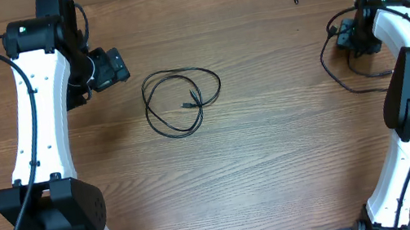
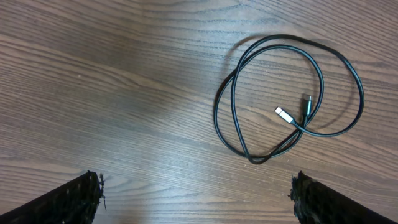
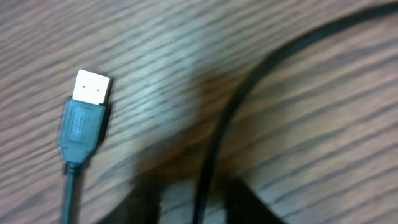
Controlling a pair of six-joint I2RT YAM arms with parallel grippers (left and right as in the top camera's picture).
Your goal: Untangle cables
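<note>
Ahead of the wide-open left tool (image 2: pixel 199 196), a coiled cable (image 2: pixel 252 158) lies loose; only the right wrist view catches a silver-tipped plug (image 3: pixel 91 87) by the right tool (image 1: pixel 345 36), which is partly open and closing.

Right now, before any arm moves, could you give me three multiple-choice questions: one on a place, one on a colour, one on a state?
1. The coiled cable lies nearer: A) the left gripper; B) the right gripper; C) the right arm's base.
2. Its cord is: A) red; B) black; C) white.
3. The left gripper is: A) shut on the coiled cable; B) shut on a plug; C) open.
1 A, the overhead view shows it close by; 2 B, both views show black; 3 C, its fingers stand wide apart, holding nothing.
</note>
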